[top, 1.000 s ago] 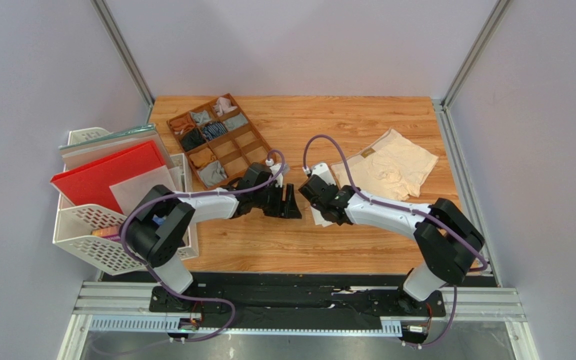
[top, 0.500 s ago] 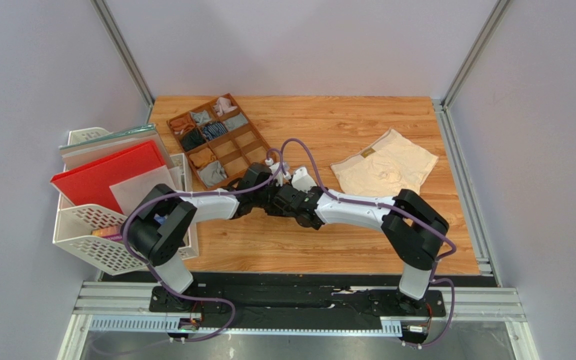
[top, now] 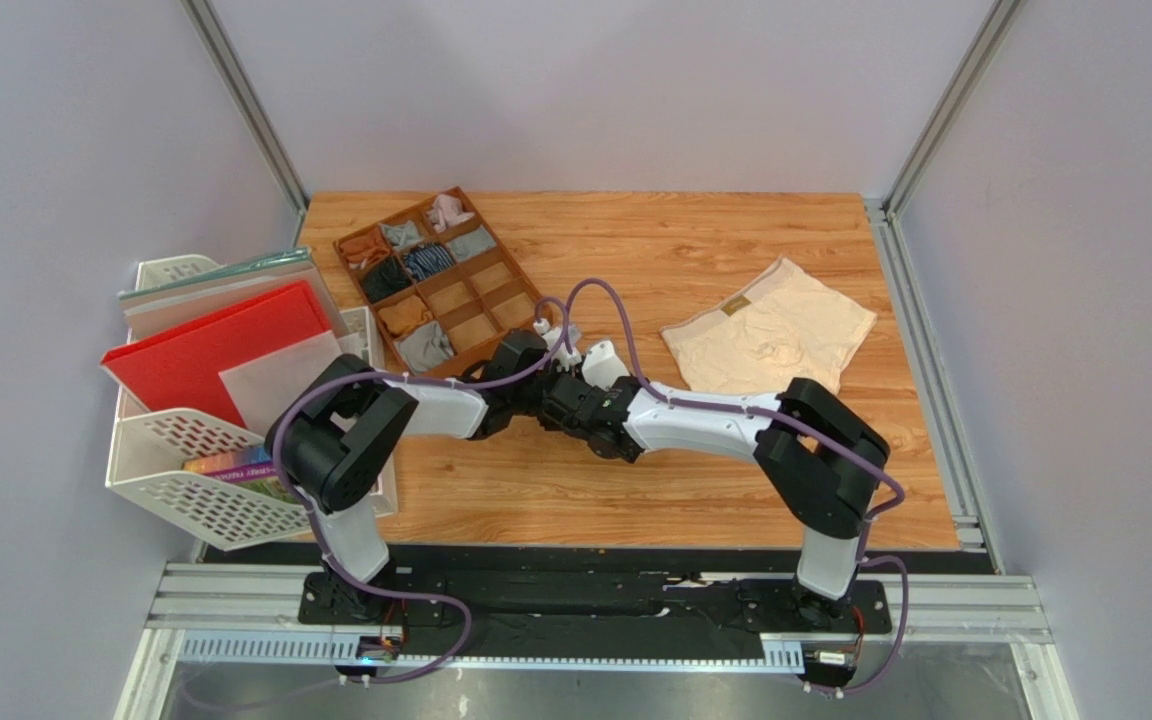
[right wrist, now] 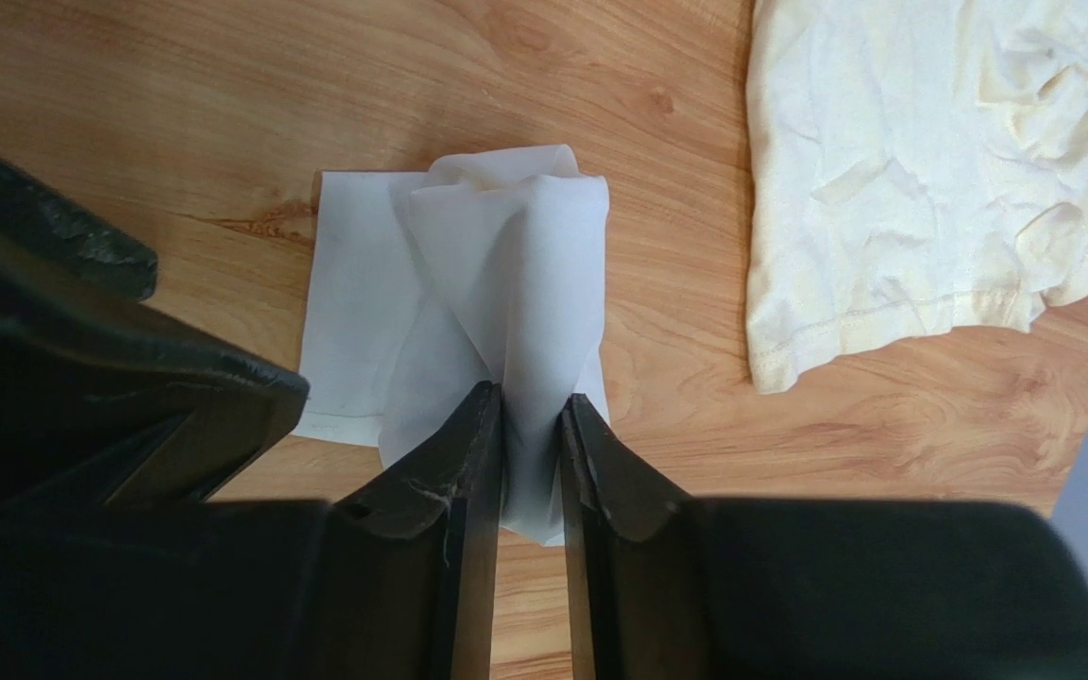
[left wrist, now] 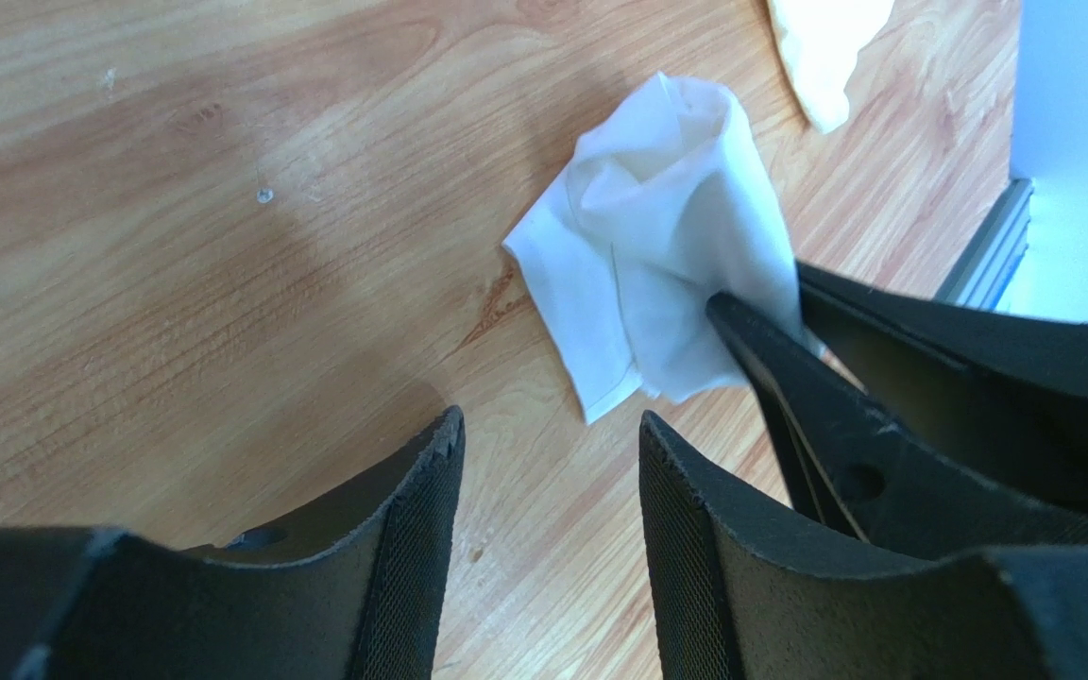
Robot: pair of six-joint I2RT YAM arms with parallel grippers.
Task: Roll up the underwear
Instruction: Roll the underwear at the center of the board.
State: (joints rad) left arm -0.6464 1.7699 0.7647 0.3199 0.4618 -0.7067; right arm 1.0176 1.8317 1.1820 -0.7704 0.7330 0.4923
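The white underwear (right wrist: 507, 269) lies bunched on the wooden table, one fold standing up between my right gripper's (right wrist: 533, 397) fingers. Those jaws stand a little apart, open, with the fold loose in the narrow gap. My left gripper (left wrist: 550, 418) is open just short of the white underwear (left wrist: 649, 241), with only bare wood between its pads. A right finger (left wrist: 805, 383) touches the cloth's near edge. In the top view both grippers (top: 567, 402) meet at the table's middle and cover the white cloth. The cream-beige underwear (top: 770, 342) lies flat to the right, apart from both grippers.
A brown divided tray (top: 440, 285) with small rolled garments sits at the back left, close to the left arm. A white plastic basket (top: 192, 465) holding a red folder (top: 214, 353) stands off the table's left edge. A metal rail (left wrist: 990, 248) borders the table.
My right arm has carried the white underwear leftward to the left gripper, and its jaws have parted slightly. The left gripper's jaws have narrowed somewhat.
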